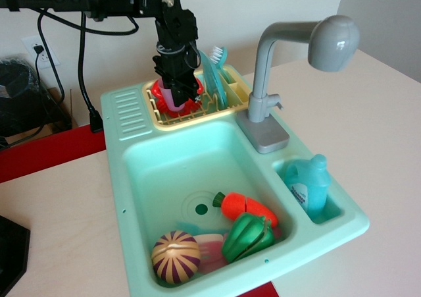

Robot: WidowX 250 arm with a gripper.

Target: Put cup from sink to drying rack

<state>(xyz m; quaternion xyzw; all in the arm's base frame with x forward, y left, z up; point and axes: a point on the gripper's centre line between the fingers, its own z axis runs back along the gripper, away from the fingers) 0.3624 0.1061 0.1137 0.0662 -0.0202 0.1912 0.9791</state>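
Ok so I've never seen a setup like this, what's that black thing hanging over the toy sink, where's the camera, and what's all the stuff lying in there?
The black thing is a robot arm, and its tip is a gripper, a two-fingered clamp. One fixed camera looks down at the table from the front. The gripper is over the pale yellow drying rack at the back of the mint-green toy sink, with a small pink cup at its tip; whether it is clamped on the cup is hard to tell. A red item and a teal plate with a brush also stand in the rack. In the basin lie a toy carrot, a green vegetable and a striped ball. A blue bottle sits in the side compartment, beside the grey faucet.
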